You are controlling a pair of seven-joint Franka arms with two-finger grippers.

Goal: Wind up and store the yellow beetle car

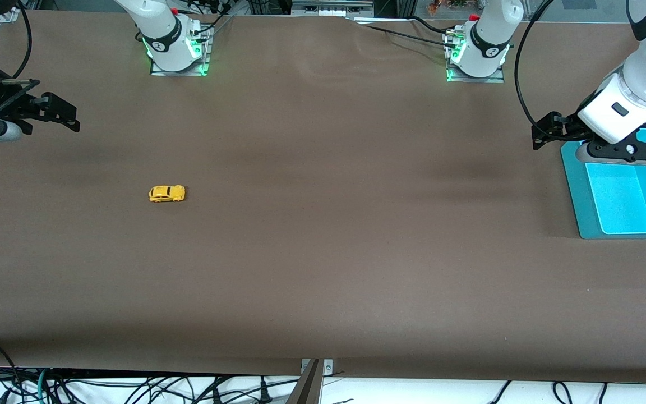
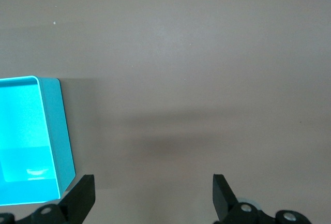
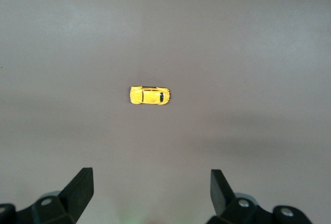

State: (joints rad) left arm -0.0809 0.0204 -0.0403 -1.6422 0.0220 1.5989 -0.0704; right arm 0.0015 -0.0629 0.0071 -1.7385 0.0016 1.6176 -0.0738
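Observation:
The yellow beetle car [image 1: 166, 193] stands on its wheels on the brown table, toward the right arm's end. It also shows in the right wrist view as a small yellow body [image 3: 149, 95], well clear of the fingers. My right gripper [image 1: 68, 115] hangs open and empty above the table's edge at that end; its tips [image 3: 151, 177] are spread wide with only bare table between them. My left gripper [image 1: 544, 132] hovers open and empty beside the teal bin [image 1: 578, 185], and its tips [image 2: 153, 182] are also spread wide.
The teal bin [image 2: 59, 131] sits at the left arm's end of the table with nothing in it. The two arm bases [image 1: 176, 47] [image 1: 477, 53] stand along the edge farthest from the front camera. Cables hang below the near edge.

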